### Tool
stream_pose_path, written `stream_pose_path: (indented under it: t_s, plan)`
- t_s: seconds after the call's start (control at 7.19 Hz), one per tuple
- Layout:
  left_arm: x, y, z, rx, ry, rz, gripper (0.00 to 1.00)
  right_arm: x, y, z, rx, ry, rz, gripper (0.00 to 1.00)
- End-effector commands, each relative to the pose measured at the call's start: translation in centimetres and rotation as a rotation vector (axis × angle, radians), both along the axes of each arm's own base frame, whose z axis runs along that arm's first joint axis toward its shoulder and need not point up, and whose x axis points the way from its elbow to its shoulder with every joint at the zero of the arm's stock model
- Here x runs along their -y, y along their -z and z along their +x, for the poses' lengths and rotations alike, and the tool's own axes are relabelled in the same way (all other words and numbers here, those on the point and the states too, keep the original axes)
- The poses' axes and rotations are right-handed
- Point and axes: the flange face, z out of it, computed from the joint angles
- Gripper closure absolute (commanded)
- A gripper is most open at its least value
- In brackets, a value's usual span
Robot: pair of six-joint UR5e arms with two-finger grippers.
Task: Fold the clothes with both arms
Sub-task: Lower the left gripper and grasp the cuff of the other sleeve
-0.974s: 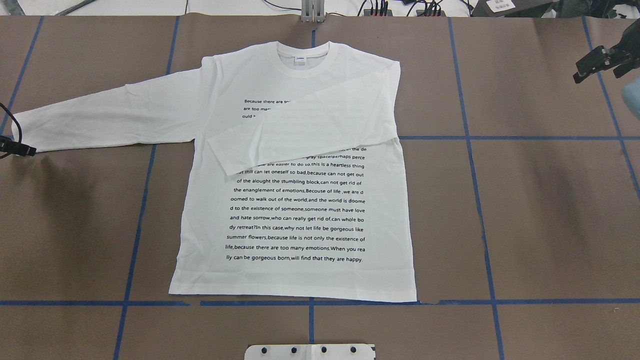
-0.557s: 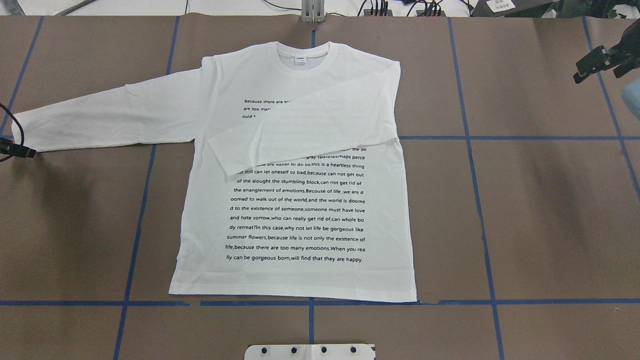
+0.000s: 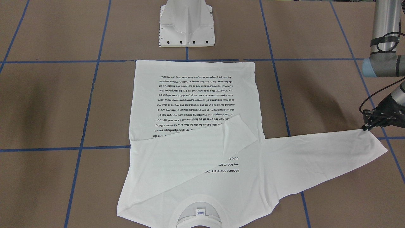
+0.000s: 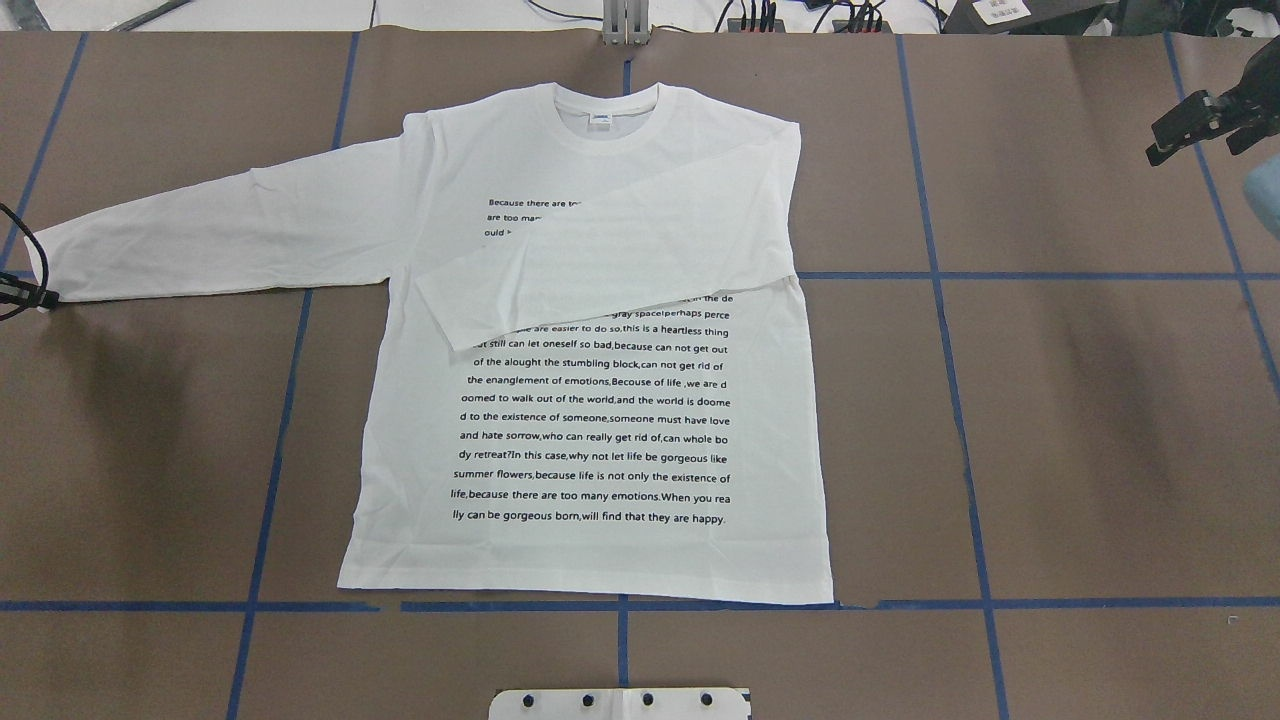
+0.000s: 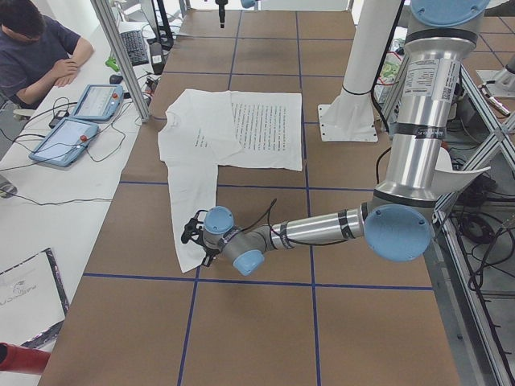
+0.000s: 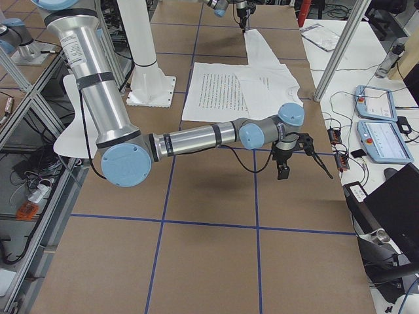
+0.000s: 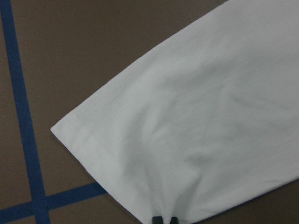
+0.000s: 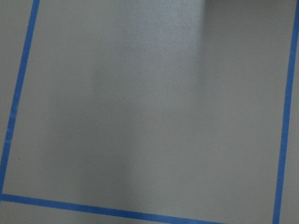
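The white long-sleeved T-shirt (image 4: 600, 420) lies flat, text side up, collar (image 4: 607, 130) at the far side. One sleeve (image 4: 600, 270) is folded across the chest. The other sleeve (image 4: 220, 235) stretches out toward the table's left end. My left gripper (image 4: 42, 297) is at that sleeve's cuff (image 3: 370, 142), low on the table. In the left wrist view its fingertips (image 7: 164, 219) are pinched together on the cuff's edge, and creases fan out from them. My right gripper (image 4: 1190, 152) hangs open over bare table at the far right, well away from the shirt.
Blue tape lines (image 4: 935, 275) divide the brown table cover. The white pedestal base (image 3: 187, 28) stands just in front of the shirt's hem. A metal post (image 5: 121, 56) and teach tablets (image 5: 76, 121) sit along the far side, with a person (image 5: 36, 56) seated there.
The left gripper has shifted slightly left at the cuff, and the cuff's corner has moved with it. The right gripper and the rest of the shirt have stayed put.
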Motion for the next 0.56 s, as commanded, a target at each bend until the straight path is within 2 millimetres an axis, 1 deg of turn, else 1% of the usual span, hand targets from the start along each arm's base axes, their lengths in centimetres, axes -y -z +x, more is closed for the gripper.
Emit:
stream_pose_path:
  t_s: [0.0, 0.14, 0.28, 0.42]
  plan:
    - [0.8, 5.0, 0.3, -0.045, -0.005, 0.082, 1.0, 0.0, 0.1, -0.1, 0.0, 0.002, 0.001, 0.0]
    - [1.6, 8.6, 0.7, -0.074, -0.003, 0.135, 1.0, 0.0, 0.1, 0.0, 0.002, 0.001, 0.001, 0.0]
    - [3.3, 11.0, 1.4, -0.087, -0.008, 0.144, 1.0, -0.1, -0.1, 0.1, 0.001, -0.001, -0.001, 0.0]
    - [6.6, 15.0, 2.7, -0.091, -0.014, 0.127, 1.0, -0.3, -0.5, 0.5, 0.004, -0.006, -0.008, 0.0]
